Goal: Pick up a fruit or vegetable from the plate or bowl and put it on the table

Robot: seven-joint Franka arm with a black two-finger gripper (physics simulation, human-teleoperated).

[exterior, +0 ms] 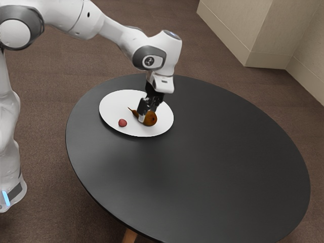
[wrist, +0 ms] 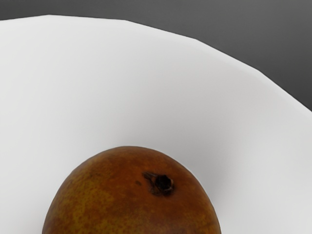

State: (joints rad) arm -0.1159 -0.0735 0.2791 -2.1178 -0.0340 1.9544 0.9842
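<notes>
Pear [exterior: 151, 119] on its side on the white plate [exterior: 114, 105], pincer [exterior: 144, 115] lowered at it; cannot tell whether open or gripping. Small red fruit [exterior: 122, 122] near pear, same plate. Plate rests on black worktop [exterior: 202, 172].

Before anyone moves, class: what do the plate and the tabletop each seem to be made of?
The plate: probably glazed ceramic, though plastic is possible; it is plain white with smooth, soft shading.
The tabletop: perhaps painted wood or laminate, satin finish; it is evenly dark, with a faint sheen and no visible grain.
</notes>
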